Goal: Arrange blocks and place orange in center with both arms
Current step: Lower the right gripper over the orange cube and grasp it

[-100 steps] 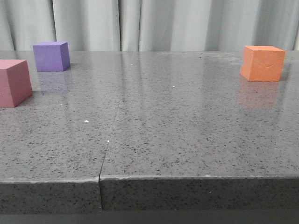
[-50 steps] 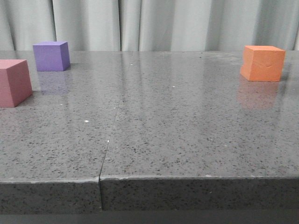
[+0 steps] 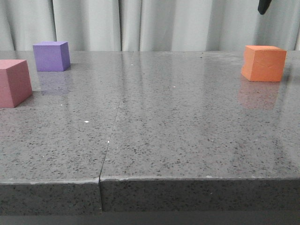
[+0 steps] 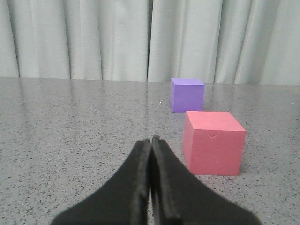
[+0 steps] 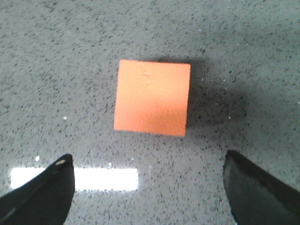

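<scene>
The bright orange matte foam cube sits flat at the far right of the speckled grey stone table, one flat face turned toward the front camera; as a cube it has no long axis. The right black gripper hangs above it pointing down, fingers spread wide, holding nothing. The left black gripper lies low and level, fingers pressed together, empty. 3 cubes: 1 orange, 1 purple, 1 pink-red, these 2 at far left.

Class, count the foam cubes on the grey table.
3: purple cube far left, pink-red cube nearer at the left edge, orange cube far right. None seems hidden.
</scene>
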Controlling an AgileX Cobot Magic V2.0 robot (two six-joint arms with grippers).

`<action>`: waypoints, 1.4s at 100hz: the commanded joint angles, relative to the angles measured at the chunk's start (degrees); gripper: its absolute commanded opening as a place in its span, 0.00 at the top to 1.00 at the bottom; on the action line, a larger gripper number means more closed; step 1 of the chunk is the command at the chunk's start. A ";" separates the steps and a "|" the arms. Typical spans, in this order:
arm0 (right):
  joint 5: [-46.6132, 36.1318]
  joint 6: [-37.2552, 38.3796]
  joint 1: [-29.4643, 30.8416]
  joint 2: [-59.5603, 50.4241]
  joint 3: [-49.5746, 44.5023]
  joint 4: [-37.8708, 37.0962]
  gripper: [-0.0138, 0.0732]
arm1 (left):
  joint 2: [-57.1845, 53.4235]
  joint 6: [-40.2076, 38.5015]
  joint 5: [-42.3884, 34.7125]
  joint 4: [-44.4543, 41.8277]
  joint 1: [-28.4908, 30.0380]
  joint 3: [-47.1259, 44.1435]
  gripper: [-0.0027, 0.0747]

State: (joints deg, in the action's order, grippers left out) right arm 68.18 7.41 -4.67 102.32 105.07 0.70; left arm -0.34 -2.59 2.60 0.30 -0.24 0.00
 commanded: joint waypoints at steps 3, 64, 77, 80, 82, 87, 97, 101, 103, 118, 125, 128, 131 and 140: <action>-1.33 0.41 0.07 -0.89 2.93 0.10 0.11 | -1.64 -0.10 -4.69 0.33 0.14 -2.33 0.99; -2.62 0.41 0.24 8.01 2.93 0.92 0.11 | -1.64 -0.10 -4.69 0.33 0.14 -2.33 0.99; -2.87 0.41 0.24 8.26 2.93 0.92 0.11 | -1.64 -0.10 -4.69 0.33 0.14 -2.33 0.99; -3.02 0.41 0.24 8.26 2.93 0.92 0.11 | -1.64 -0.10 -4.69 0.33 0.14 -2.33 0.99; -3.02 0.41 0.24 8.26 2.93 0.92 0.11 | -1.64 -0.10 -4.69 0.33 0.14 -2.33 0.99; -3.02 0.41 0.24 8.26 2.93 0.92 0.11 | -1.64 -0.10 -4.69 0.33 0.14 -2.33 0.99; -2.96 0.41 0.24 8.26 2.93 0.92 0.14 | -1.64 -0.10 -4.69 0.33 0.14 -2.33 0.99; -2.96 0.41 0.24 8.26 2.93 0.92 0.17 | -1.64 -0.10 -4.69 0.33 0.14 -2.33 0.99; -2.96 0.41 0.24 8.26 2.93 0.92 0.20 | -1.64 -0.10 -4.69 0.33 0.14 -2.33 0.99; -2.96 0.41 0.24 8.26 2.93 0.92 0.37 | -1.64 -0.10 -4.69 0.33 0.14 -2.33 0.99; -3.10 0.41 0.24 8.26 2.93 0.92 0.39 | -1.64 -0.10 -4.69 0.33 0.14 -2.33 0.99; -3.15 0.41 0.24 8.26 2.93 0.92 0.39 | -1.64 -0.10 -4.69 0.33 0.14 -2.33 0.99; -3.15 0.41 0.24 8.26 2.93 0.92 0.39 | -1.64 -0.10 -4.69 0.33 0.14 -2.33 0.99; -3.20 0.41 0.24 8.26 2.93 0.92 0.39 | -1.64 -0.10 -4.69 0.33 0.14 -2.33 0.99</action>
State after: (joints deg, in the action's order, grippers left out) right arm 66.76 8.27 -4.67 113.72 106.24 1.46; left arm -0.34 -2.59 2.60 0.30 -0.24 0.00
